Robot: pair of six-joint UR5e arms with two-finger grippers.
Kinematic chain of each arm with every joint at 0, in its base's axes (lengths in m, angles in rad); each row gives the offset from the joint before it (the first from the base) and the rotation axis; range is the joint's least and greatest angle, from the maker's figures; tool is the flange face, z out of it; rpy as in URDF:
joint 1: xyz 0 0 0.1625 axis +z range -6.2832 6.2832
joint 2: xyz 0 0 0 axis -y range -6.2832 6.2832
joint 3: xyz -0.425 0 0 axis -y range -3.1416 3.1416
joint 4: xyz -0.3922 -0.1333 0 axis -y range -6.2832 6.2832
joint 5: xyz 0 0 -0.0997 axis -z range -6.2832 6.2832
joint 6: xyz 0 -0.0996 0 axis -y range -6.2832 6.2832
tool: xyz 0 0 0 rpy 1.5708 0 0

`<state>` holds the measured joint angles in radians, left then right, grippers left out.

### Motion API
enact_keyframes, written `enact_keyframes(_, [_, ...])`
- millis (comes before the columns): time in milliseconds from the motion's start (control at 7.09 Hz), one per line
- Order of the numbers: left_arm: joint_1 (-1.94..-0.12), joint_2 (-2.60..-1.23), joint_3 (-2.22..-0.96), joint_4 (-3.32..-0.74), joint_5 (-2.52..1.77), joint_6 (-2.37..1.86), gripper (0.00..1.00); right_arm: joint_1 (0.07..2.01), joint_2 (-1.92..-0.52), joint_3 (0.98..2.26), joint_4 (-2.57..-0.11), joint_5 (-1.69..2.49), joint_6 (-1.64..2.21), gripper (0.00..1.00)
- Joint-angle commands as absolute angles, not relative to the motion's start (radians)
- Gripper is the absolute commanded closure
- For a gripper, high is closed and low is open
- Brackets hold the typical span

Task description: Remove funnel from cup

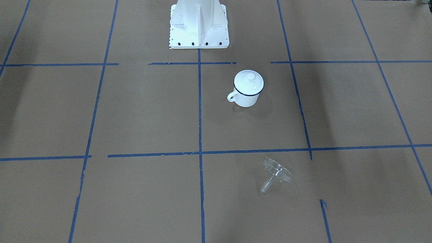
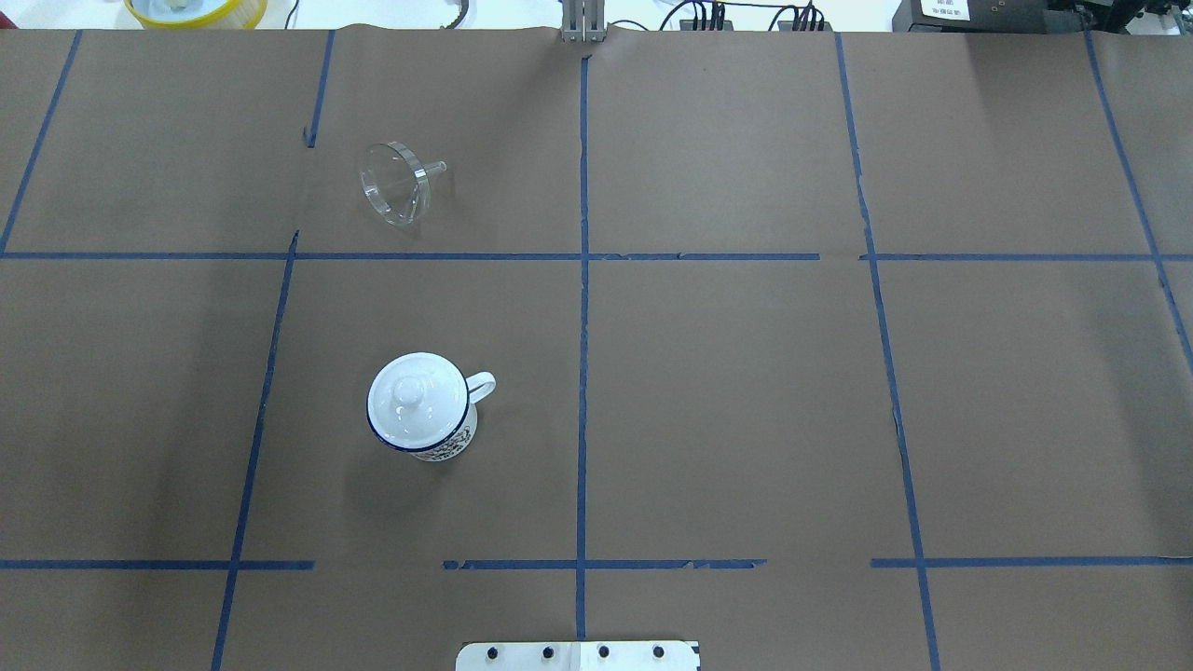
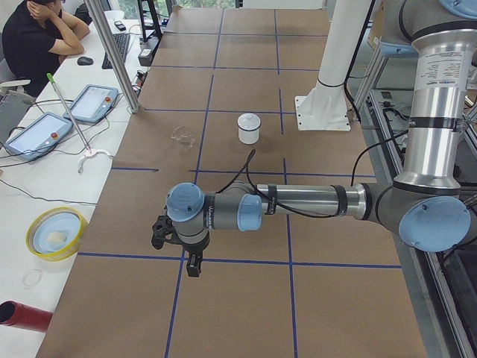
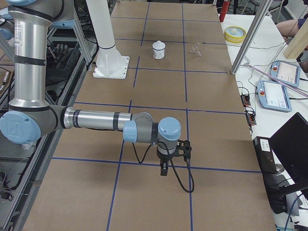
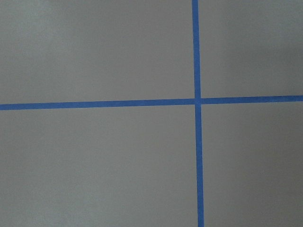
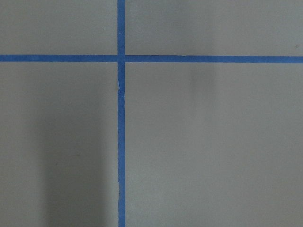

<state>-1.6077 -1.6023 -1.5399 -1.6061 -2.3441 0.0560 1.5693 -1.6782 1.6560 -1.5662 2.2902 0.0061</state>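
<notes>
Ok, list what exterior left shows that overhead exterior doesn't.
Only exterior left: the left arm stretched over the table, a seated person and two tablet-like pendants. Only overhead exterior: the loop handle and the knob on the lid. Both: the lidded cup, the funnel lying on its side apart from it, and the blue tape grid.

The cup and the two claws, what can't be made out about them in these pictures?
Inside of the cup: hidden in every view by the knobbed lid on it.
The left claw: seen only in the exterior left view, small and dark under the wrist; open or shut cannot be told.
The right claw: likewise, only in the exterior right view.
Both wrist views: only paper and tape, no claw tips.
</notes>
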Motion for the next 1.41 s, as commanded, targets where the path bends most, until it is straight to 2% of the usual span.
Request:
enact_keyframes(0, [-1.608,-1.609,-1.532,-1.620,-2.344,0.057,0.00,1.569,-1.678,1.657,-1.566,2.290,0.006,0.00])
enact_keyframes(1270, [-1.609,-1.597,-1.549,-1.611,-2.339,0.066,0.00,1.569,-1.678,1.655,-1.566,2.290,0.006,0.00])
